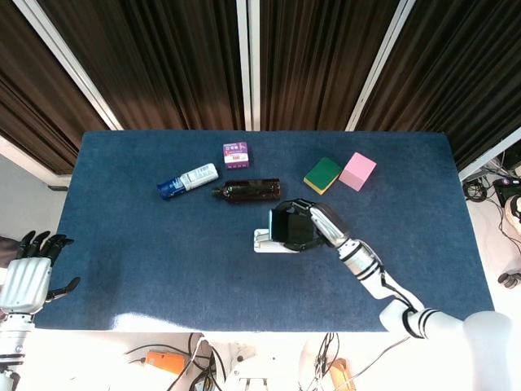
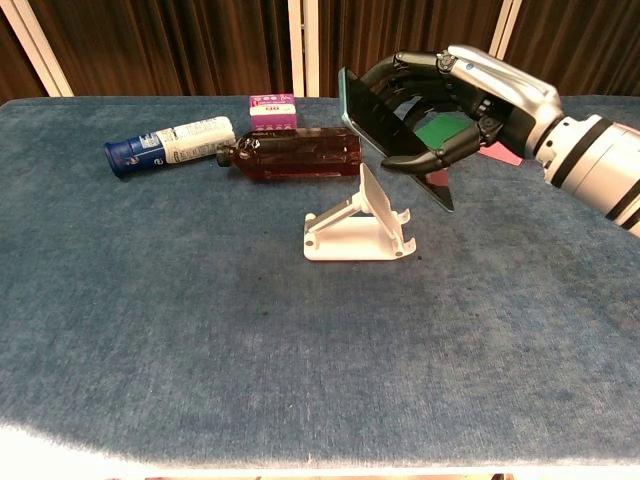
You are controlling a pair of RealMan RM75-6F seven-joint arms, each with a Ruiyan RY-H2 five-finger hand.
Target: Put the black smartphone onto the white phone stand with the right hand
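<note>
The black smartphone is held tilted in the air by my right hand, just above and behind the white phone stand. In the head view the phone and the right hand cover most of the stand, of which only the left end shows. The phone's lower edge hangs clear of the stand's backrest. My left hand rests off the table's left edge, fingers spread, holding nothing.
A dark brown bottle lies behind the stand, with a blue-and-white tube to its left and a small purple box beyond. A green sponge and a pink block sit at the back right.
</note>
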